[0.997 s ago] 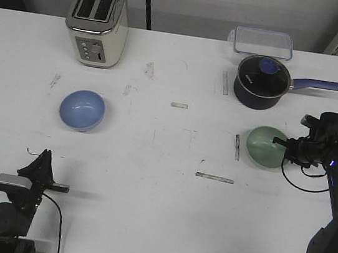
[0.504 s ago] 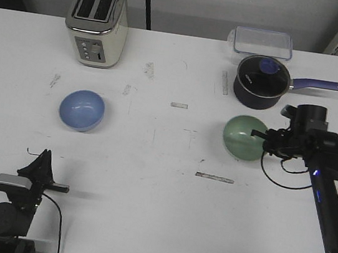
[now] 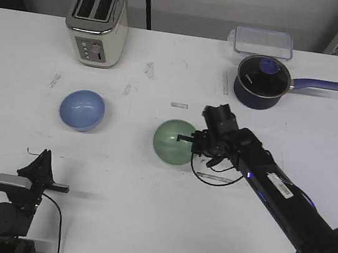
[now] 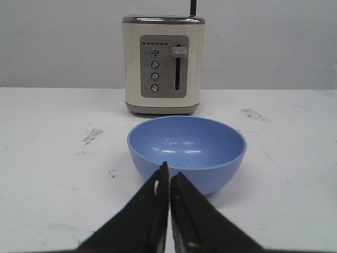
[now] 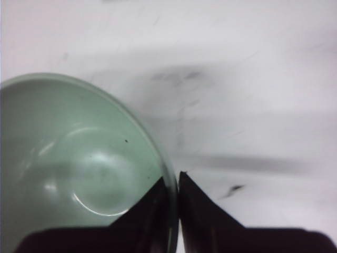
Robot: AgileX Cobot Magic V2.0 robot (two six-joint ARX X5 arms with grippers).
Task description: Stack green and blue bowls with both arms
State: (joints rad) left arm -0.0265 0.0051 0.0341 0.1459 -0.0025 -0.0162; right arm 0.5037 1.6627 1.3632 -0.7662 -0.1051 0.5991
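The periwinkle blue bowl (image 3: 82,110) sits upright on the white table at the left, in front of the toaster; it also fills the middle of the left wrist view (image 4: 187,152). My left gripper (image 4: 169,176) is shut and empty, a short way in front of the blue bowl, parked at the table's near left edge (image 3: 42,168). My right gripper (image 3: 190,139) is shut on the rim of the pale mint green bowl (image 3: 174,142), holding it above the table's middle, tilted. In the right wrist view the rim (image 5: 171,182) runs between the fingers (image 5: 197,203).
A cream toaster (image 3: 98,22) stands at the back left. A dark navy saucepan (image 3: 261,81) with a glass lid and a clear plastic box (image 3: 263,42) stand at the back right. Strips of tape (image 3: 214,177) and scuff marks lie on the table.
My right arm has carried the green bowl from the right side leftward to the table's middle. The blue bowl and the left arm have not moved.
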